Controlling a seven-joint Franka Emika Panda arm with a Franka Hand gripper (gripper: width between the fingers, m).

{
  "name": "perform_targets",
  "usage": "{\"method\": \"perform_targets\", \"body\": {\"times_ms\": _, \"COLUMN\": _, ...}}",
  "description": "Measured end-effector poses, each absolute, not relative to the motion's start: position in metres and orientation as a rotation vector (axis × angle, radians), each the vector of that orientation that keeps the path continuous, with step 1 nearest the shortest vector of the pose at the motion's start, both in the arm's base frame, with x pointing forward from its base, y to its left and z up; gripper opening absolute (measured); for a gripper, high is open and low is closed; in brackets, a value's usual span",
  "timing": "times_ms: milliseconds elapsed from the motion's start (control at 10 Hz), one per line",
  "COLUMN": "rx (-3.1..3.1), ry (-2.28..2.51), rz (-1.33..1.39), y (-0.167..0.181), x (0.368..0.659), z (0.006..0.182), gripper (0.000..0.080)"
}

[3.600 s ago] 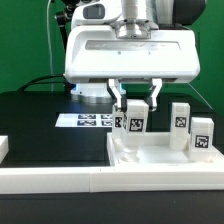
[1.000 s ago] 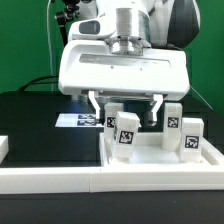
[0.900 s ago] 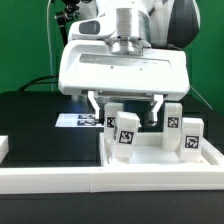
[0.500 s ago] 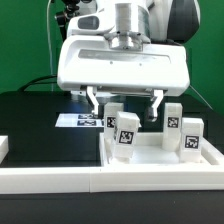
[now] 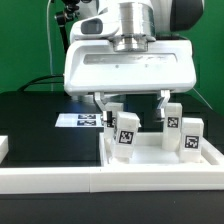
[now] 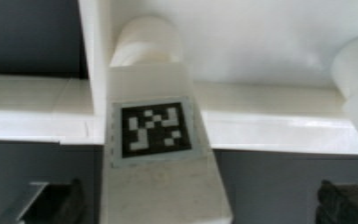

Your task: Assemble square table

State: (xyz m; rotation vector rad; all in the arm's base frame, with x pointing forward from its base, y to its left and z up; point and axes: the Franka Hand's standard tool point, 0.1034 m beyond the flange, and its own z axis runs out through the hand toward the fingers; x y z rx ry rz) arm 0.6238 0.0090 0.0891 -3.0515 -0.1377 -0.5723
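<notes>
My gripper (image 5: 131,102) hangs open over the white square tabletop slab (image 5: 150,160) at the exterior view's right. Several small white tagged legs stand on the slab: a near one (image 5: 126,131), one behind it (image 5: 112,112), and two further right (image 5: 173,117) (image 5: 192,136). My fingers (image 5: 100,100) straddle the near left leg with gaps on both sides. In the wrist view a tagged leg (image 6: 153,130) stands between my fingertips (image 6: 51,200), nearer one of them and touching neither. Another leg (image 6: 357,70) shows at the edge.
The marker board (image 5: 80,120) lies on the black surface (image 5: 40,135) at the exterior view's left of the slab. A long white rail (image 5: 50,180) borders the front. A small white block (image 5: 4,146) sits at the far left edge.
The fingers have spread much wider than in the earliest frame. In the last half second the gripper has shifted slightly to the exterior view's right. The legs stay put.
</notes>
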Motion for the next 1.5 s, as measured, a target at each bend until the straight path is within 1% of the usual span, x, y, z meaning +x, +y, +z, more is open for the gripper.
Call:
{"method": "perform_targets", "body": {"times_ms": 100, "rx": -3.05, "ry": -0.136, "rz": -0.515, "y": 0.007, "x": 0.626, "z": 0.089, "gripper": 0.0648}}
{"method": "perform_targets", "body": {"times_ms": 200, "rx": -3.04, "ry": -0.139, "rz": -0.391, "y": 0.01, "x": 0.622, "z": 0.086, "gripper": 0.0648}}
{"method": "perform_targets", "body": {"times_ms": 400, "rx": -3.025, "ry": -0.153, "rz": -0.222, "y": 0.012, "x": 0.621, "z": 0.087, "gripper": 0.0648}}
{"method": "perform_targets", "body": {"times_ms": 500, "rx": -3.025, "ry": -0.167, "rz": -0.18, "y": 0.009, "x": 0.623, "z": 0.087, "gripper": 0.0648}}
{"method": "perform_targets", "body": {"times_ms": 900, "rx": -3.038, "ry": -0.151, "rz": -0.191, "y": -0.012, "x": 0.628, "z": 0.09, "gripper": 0.0648}}
{"method": "perform_targets", "body": {"times_ms": 1000, "rx": -3.04, "ry": -0.151, "rz": -0.202, "y": -0.012, "x": 0.629, "z": 0.09, "gripper": 0.0621}}
{"method": "perform_targets", "body": {"times_ms": 1200, "rx": -3.042, "ry": -0.15, "rz": -0.217, "y": -0.012, "x": 0.63, "z": 0.09, "gripper": 0.0353}}
{"method": "perform_targets", "body": {"times_ms": 1300, "rx": -3.042, "ry": -0.149, "rz": -0.217, "y": -0.012, "x": 0.63, "z": 0.09, "gripper": 0.0353}}
{"method": "perform_targets", "body": {"times_ms": 1400, "rx": -3.042, "ry": -0.149, "rz": -0.217, "y": -0.012, "x": 0.63, "z": 0.09, "gripper": 0.0288}}
{"method": "perform_targets", "body": {"times_ms": 1500, "rx": -3.042, "ry": -0.147, "rz": -0.217, "y": -0.012, "x": 0.63, "z": 0.09, "gripper": 0.0288}}
